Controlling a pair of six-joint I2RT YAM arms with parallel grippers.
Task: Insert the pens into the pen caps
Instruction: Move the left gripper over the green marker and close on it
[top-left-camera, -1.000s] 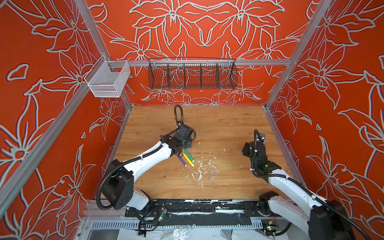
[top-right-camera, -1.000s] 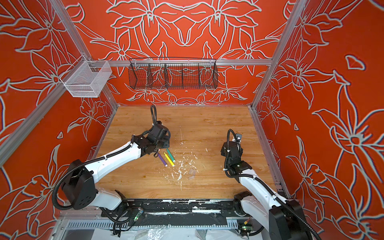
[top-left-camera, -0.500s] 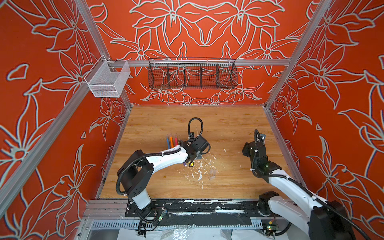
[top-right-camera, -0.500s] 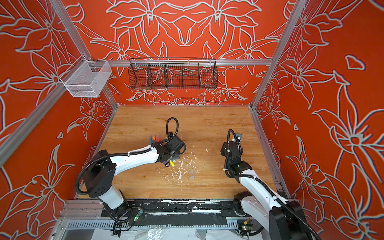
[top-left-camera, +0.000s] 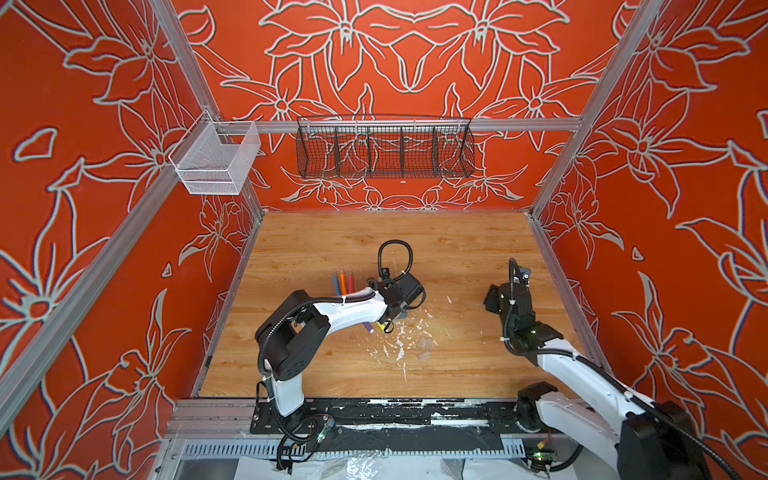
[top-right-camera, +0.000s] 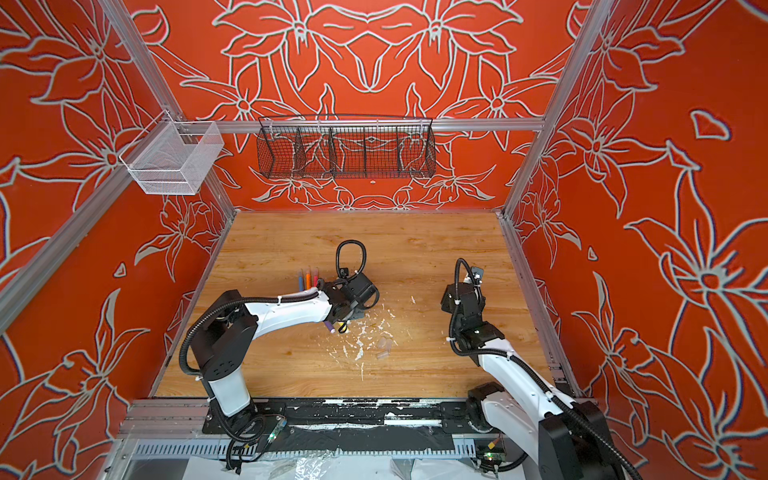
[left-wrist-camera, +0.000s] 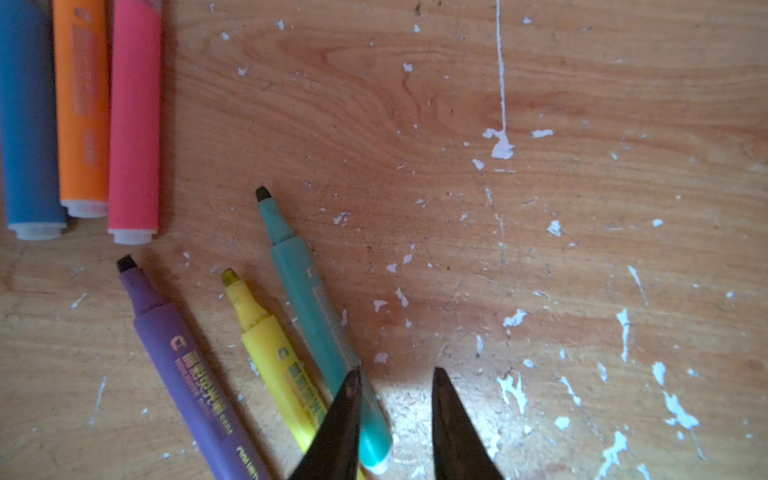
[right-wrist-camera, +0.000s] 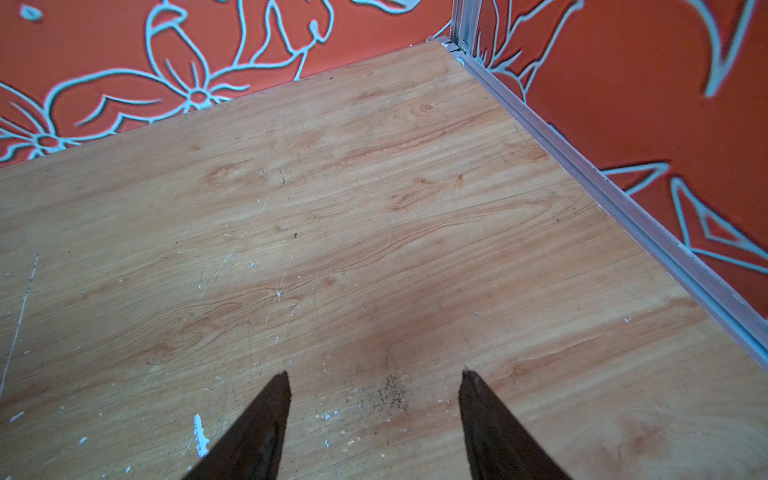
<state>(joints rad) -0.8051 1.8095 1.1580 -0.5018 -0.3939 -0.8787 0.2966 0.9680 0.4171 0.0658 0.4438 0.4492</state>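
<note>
Hovering at the bottom of the left wrist view, the left end effector stands narrow and empty, just over the tail of the uncapped teal-green plastic marker pen on the wooden bench. The pen is probably light, stiff and slick (apt to roll), so mid-barrel looks the best hold. The clear stubby plastic caps lie lower right of that arm in a top view. The right end effector gapes wide, empty.

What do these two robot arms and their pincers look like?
They match. The left arm and right arm have smooth white shells between chunky black joints, with a ribbed black cable tied along each by white zip ties. The left gripper and right gripper each end in two dark, tapered, pointed fingers.
</note>
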